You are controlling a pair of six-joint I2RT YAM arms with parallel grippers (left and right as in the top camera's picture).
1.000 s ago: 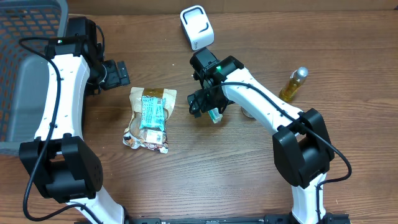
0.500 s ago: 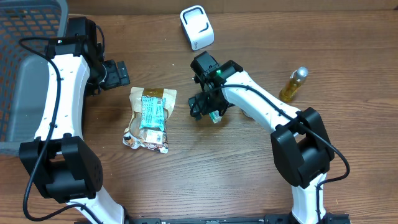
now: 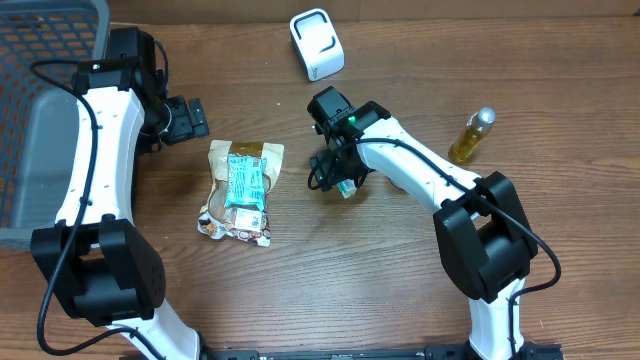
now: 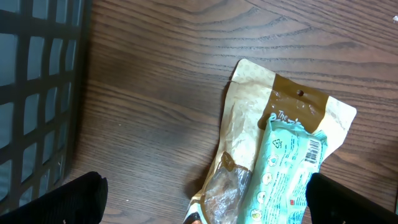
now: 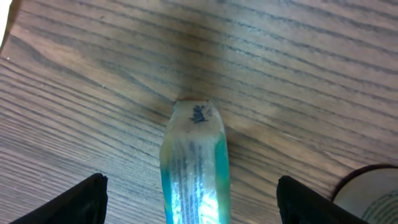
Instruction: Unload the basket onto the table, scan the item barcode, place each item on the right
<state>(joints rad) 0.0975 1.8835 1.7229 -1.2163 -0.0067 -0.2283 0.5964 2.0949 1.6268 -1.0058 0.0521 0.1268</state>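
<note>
Teal tube [image 5: 193, 168], print too blurred to read, lies on table [image 3: 330, 290] between spread, non-touching fingers of right gripper [image 3: 335, 178]; left gripper [image 4: 205, 183], jaws wide, hovers over brown pouch [image 4: 245, 118] marked "The…", barcoded; white scanner [image 3: 317, 44] well apart.

My right gripper [image 3: 333, 170] has come down a little, so it now sits closer over the teal tube [image 3: 346, 187] than it did a second ago. Its wrist has drawn back toward 6 o'clock, opening a clear gap below the white scanner [image 3: 317, 44], which it was crowding before. The jaws have begun to narrow, though in the wrist view both fingers [image 5: 74, 202] stand apart from the tube's sides.
</note>
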